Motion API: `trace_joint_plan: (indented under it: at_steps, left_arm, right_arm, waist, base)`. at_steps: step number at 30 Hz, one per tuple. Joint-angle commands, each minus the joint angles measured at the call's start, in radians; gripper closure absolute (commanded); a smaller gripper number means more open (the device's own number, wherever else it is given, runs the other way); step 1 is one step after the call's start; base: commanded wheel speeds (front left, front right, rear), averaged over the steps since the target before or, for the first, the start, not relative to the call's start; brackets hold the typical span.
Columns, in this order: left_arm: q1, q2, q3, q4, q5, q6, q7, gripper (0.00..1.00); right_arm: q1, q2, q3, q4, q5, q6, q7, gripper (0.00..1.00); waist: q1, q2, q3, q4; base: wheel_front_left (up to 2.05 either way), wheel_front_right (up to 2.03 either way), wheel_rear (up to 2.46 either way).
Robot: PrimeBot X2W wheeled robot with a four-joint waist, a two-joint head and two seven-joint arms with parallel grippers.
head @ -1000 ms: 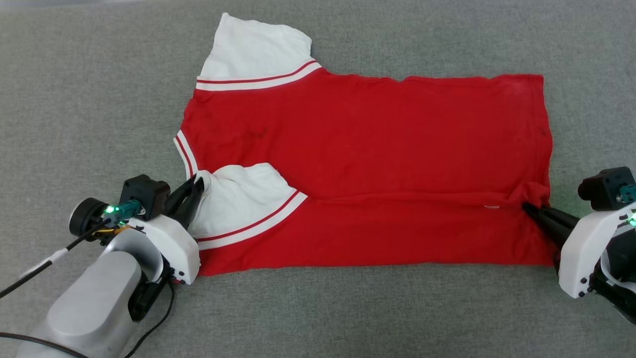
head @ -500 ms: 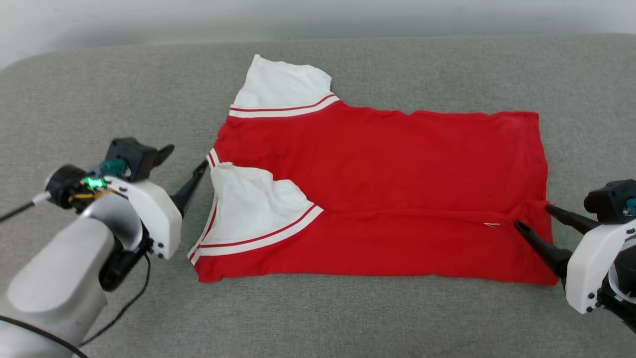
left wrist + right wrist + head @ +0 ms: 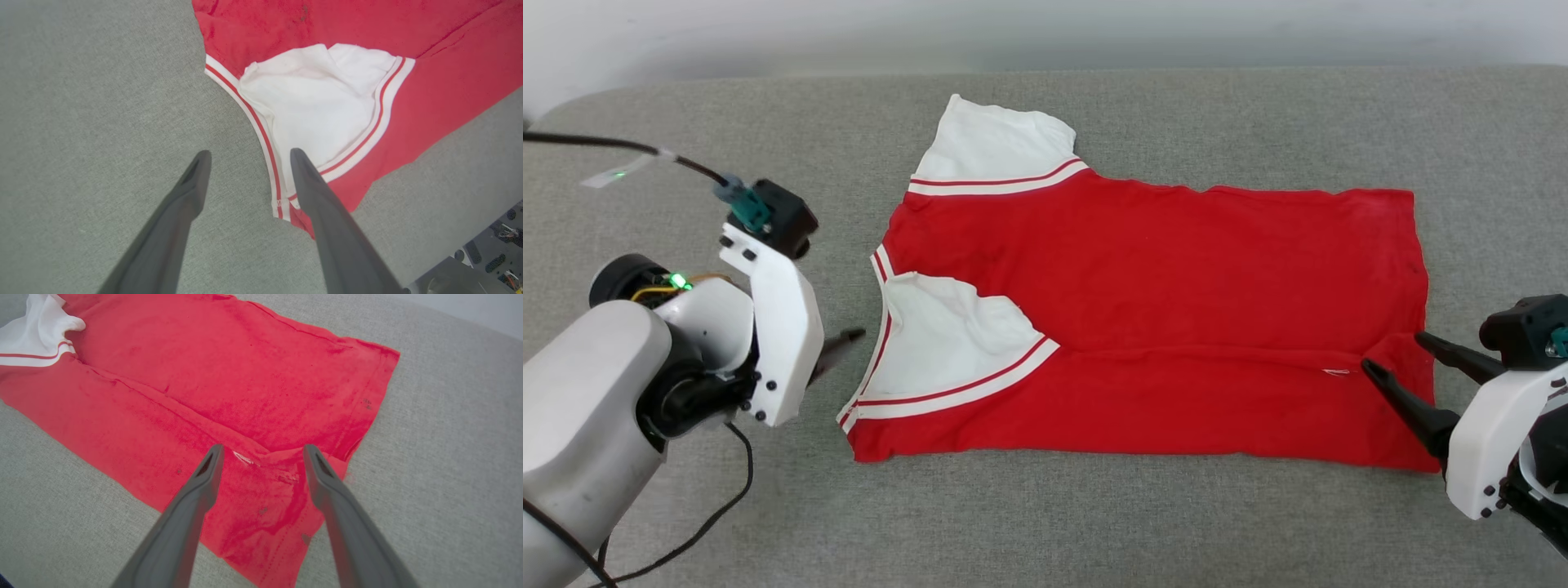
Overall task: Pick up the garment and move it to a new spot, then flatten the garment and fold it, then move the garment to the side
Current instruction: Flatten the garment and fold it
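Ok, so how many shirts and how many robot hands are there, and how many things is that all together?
Shirts: 1, the red short-sleeved T-shirt with white sleeves
Robot hands: 2, the left hand and the right hand, each with two long dark fingers, both open
Total: 3
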Motion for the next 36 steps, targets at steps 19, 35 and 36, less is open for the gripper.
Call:
trace_joint_plan:
  at_steps: [19, 35, 36]
  left_arm:
    - [0.082, -0.061, -0.158, 0.168, -0.077, 0.002, 0.22, 0.5]
    - [0.025, 0.0, -0.173, 0.013, -0.076, -0.009, 0.123, 1.0]
    - [0.021, 0.0, -0.173, 0.005, -0.076, -0.008, 0.121, 1.0]
  right_arm:
    - [-0.097, 0.054, 0.036, -0.002, -0.011, -0.001, 0.014, 0.0]
    - [-0.259, -0.216, 0.126, -0.07, 0.112, -0.001, 0.447, 0.0]
    - [-0.265, -0.228, 0.141, -0.065, 0.126, -0.001, 0.492, 0.0]
  waist:
    - [0.0, 0.0, 0.064, -0.089]
    - [0.0, 0.0, -0.001, -0.054]
    - [0.0, 0.0, 0.001, -0.05]
  base:
    - [0.0, 0.0, 0.0]
    - [0.0, 0.0, 0.0]
    - [0.0, 0.0, 0.0]
